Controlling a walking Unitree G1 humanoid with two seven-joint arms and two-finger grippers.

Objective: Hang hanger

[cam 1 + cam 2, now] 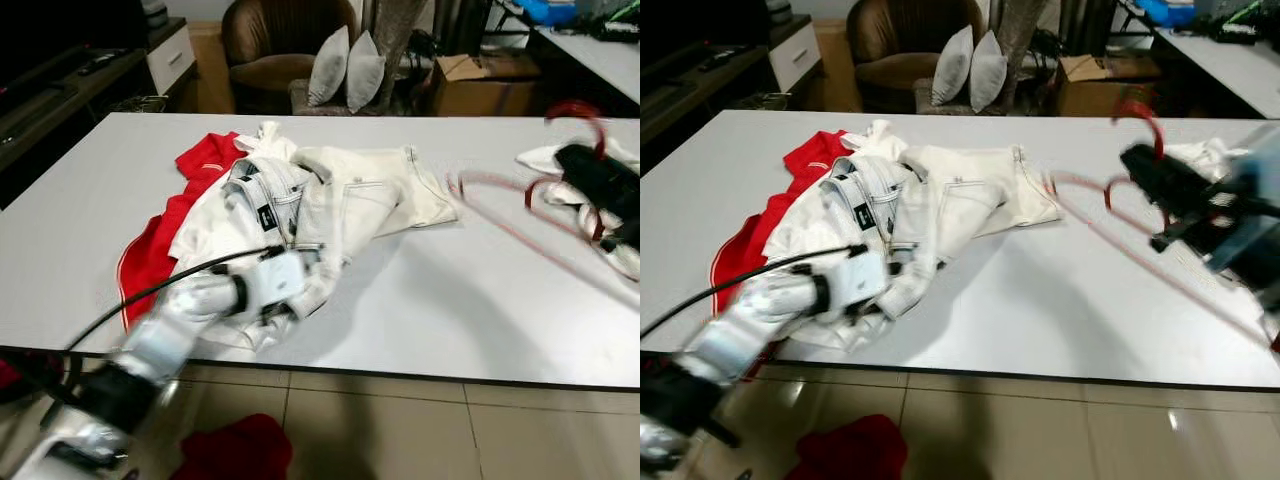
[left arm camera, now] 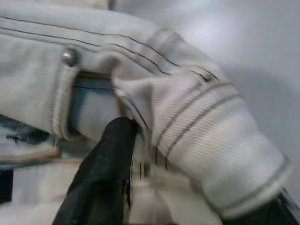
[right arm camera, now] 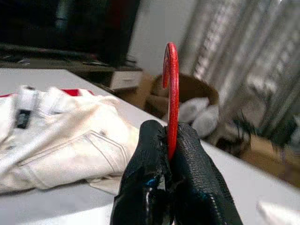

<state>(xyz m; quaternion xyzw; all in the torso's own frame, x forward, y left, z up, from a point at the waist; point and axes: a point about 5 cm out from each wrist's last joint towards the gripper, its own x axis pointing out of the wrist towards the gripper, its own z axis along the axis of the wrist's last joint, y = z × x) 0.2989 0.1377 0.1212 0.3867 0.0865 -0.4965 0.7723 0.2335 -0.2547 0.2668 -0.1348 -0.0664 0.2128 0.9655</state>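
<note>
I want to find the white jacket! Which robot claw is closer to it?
Left. The left claw is open at the white jacket; the right claw holds the red hanger off to the side.

A bright red plastic hanger (image 3: 171, 93) is pinched between the black textured fingers (image 3: 150, 178) of the right gripper (image 3: 168, 140). Left on the pale grey table (image 1: 420, 300) lies a cream-white denim garment (image 1: 330, 205) with dark stitching lines over a red garment (image 1: 165, 235) trimmed in white. More red cloth (image 1: 235, 450) lies on the beige tiled floor (image 1: 420, 430).

garment label (image 1: 265, 214) blurred, no readable text
</note>
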